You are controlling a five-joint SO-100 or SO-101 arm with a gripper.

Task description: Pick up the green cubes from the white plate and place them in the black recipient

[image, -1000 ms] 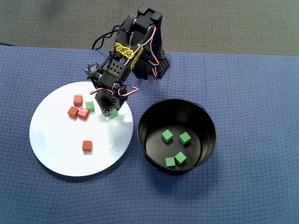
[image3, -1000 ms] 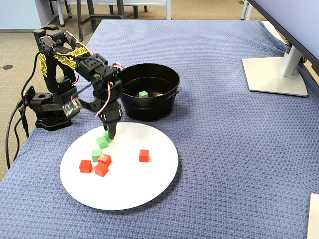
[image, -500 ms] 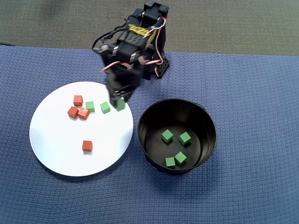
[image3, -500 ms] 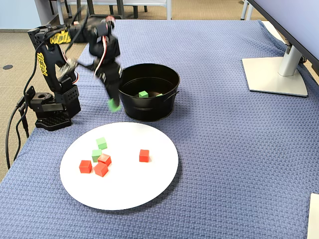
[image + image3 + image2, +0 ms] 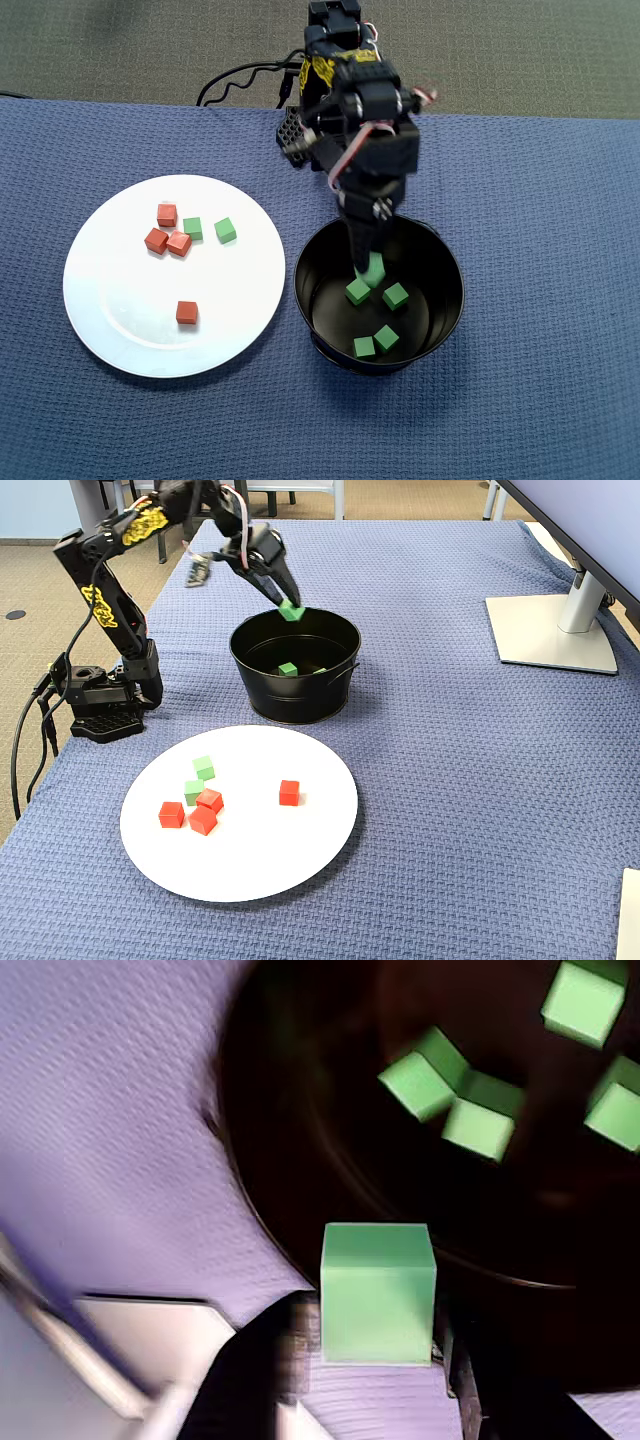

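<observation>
While your claw (image 5: 378,1355) grips one green cube (image 5: 377,1292) above the black recipient (image 5: 440,262), two green cubes (image 5: 209,230) lie on the white plate (image 5: 120,320).

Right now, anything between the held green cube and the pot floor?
Nothing visible. The gripper holds the green cube above the black pot; four loose cubes lie inside, with bare floor between them.
</observation>
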